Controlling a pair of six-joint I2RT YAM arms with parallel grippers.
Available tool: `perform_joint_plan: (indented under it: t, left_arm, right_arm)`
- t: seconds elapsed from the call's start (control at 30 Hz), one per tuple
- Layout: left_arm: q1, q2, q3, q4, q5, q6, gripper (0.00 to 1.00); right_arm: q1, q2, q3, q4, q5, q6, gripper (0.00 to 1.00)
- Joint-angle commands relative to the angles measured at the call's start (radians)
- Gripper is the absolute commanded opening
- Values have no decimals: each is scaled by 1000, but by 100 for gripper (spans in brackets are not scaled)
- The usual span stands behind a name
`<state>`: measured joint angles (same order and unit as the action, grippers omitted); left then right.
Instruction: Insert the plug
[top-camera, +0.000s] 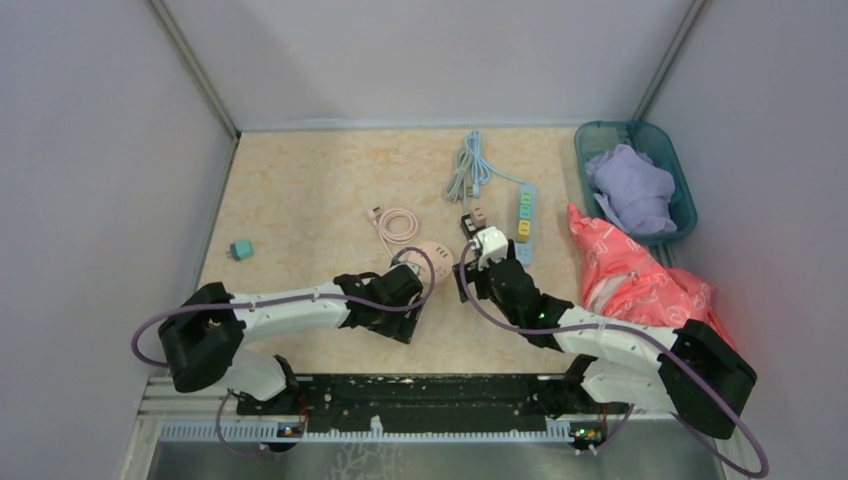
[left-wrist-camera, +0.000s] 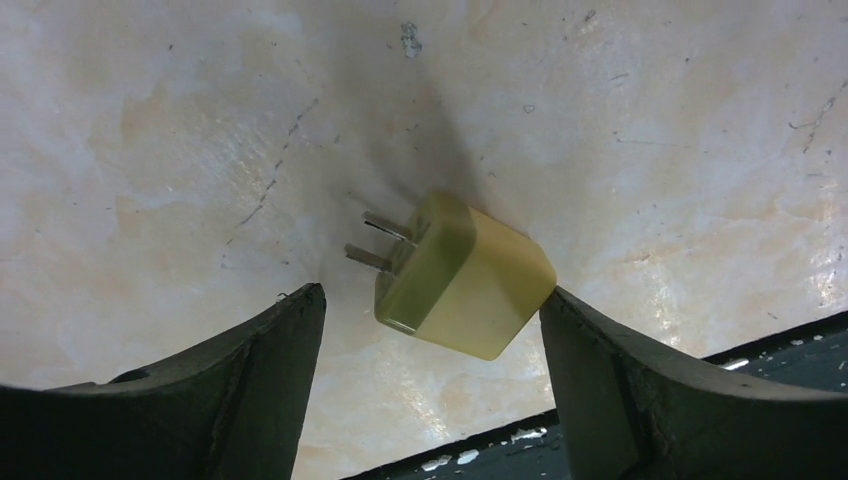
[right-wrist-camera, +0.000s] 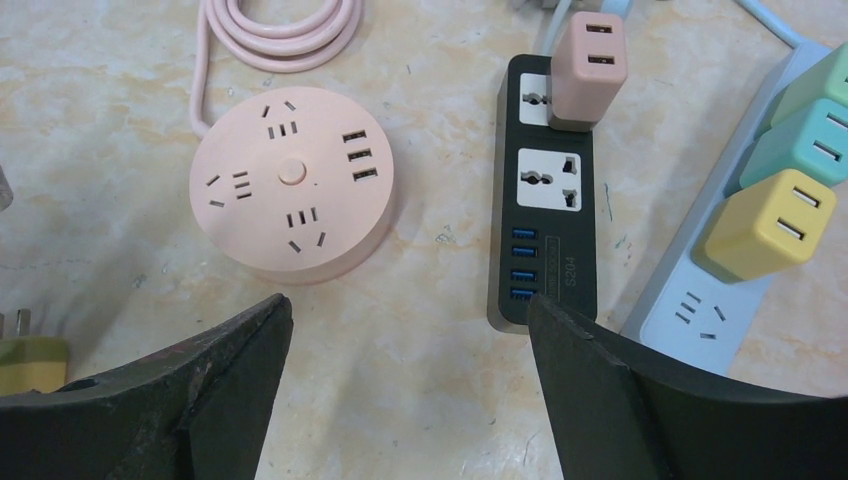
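A yellow-green plug adapter lies on its side on the marble table, its two metal prongs pointing up-left. My left gripper is open and straddles it, with the right fingertip at the plug's corner and the left fingertip clear of it. In the top view the left gripper hides the plug. My right gripper is open and empty above bare table, just short of the pink round socket hub and the black power strip. The plug's edge shows at the lower left of the right wrist view.
A pink adapter sits in the black strip's far socket. A light blue strip holds a yellow adapter and teal ones. A teal plug lies far left. A basket with purple cloth and a pink bag stand right.
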<state>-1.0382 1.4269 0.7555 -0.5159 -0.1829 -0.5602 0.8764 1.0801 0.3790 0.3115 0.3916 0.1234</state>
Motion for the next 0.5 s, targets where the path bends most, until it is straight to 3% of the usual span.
perform_joint_plan:
  t: [0.0,0.47]
  left_arm:
    - [-5,18,38,12,-48,15,82]
    - [16,27,50,85,-65,-38,66]
  right_arm:
    - [10,-28,-1,51,24,7,87]
    - [6,-101,-35,79,3,36,92]
